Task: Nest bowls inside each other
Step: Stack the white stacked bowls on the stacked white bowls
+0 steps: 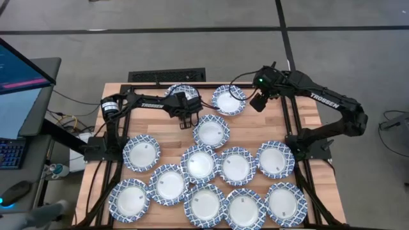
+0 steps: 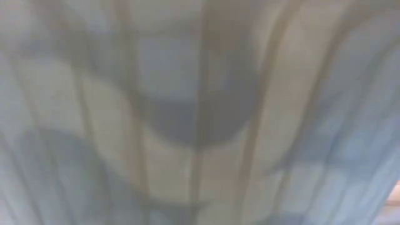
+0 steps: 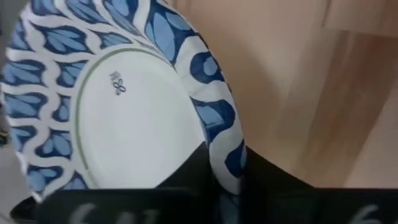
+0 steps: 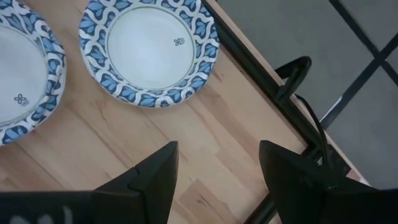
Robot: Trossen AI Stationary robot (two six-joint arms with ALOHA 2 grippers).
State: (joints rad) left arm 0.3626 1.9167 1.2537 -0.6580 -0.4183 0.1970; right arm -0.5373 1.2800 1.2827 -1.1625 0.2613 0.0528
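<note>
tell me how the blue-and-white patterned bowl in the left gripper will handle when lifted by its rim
The blue-and-white patterned round bowl, pinched at one rim edge by the left gripper, would probably tilt or droop. Its thin, flared rim suggests that it is light and possibly bendy. The glossy surface may slip.

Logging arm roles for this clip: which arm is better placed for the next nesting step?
Left, probably. The left gripper grips a bowl by its rim, close to another bowl. The right gripper is open, holding nothing, near the table's far edge.
</note>
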